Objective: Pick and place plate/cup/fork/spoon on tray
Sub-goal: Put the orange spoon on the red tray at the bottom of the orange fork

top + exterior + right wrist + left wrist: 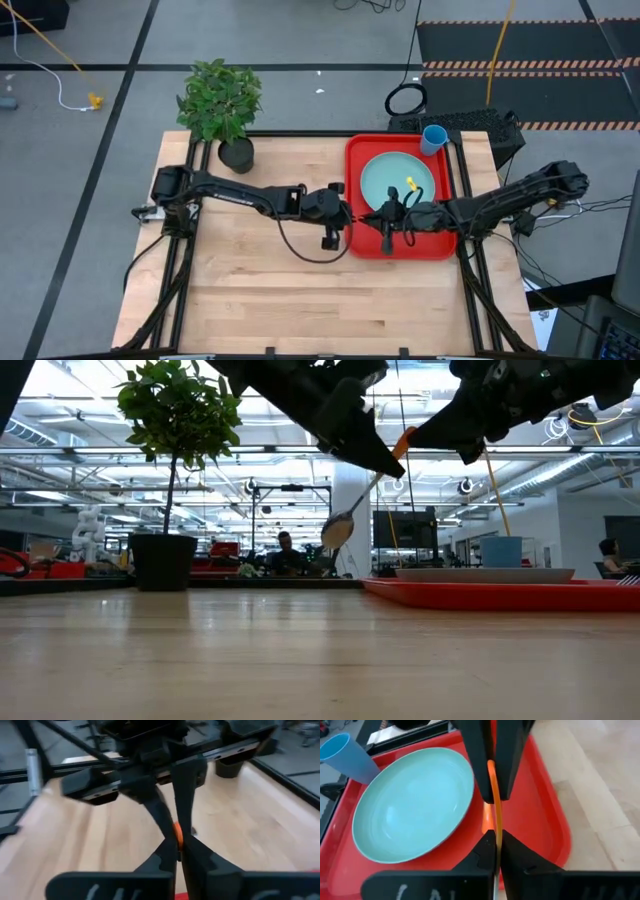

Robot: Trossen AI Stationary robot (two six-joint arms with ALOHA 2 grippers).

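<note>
The spoon [335, 530] has an orange handle [402, 440] and hangs in the air over the red tray's left edge [352, 190]. My left gripper [355, 214] and my right gripper [383, 217] meet there, and both are shut on the handle. The pale turquoise plate [397, 183] lies on the tray. The blue cup [433, 138] stands at the tray's far right corner. The fork is partly in view. My left gripper pinches the spoon's orange handle [496, 832] between its two fingers, slanting down from the table's left. The spoon is clear of the table, its bowl [335, 530] hanging low and to the left. My right gripper pinches the same orange handle [176, 833] between its two fingers, close beside the left gripper's fingers [160, 815]. It comes from the table's right, slanting down. The handle's upper end sits in the hold.
A potted plant [222, 105] stands at the table's far left corner. Bare wood [260, 290] lies left of and in front of the tray. The plate shows bare in the left wrist view [410, 805].
</note>
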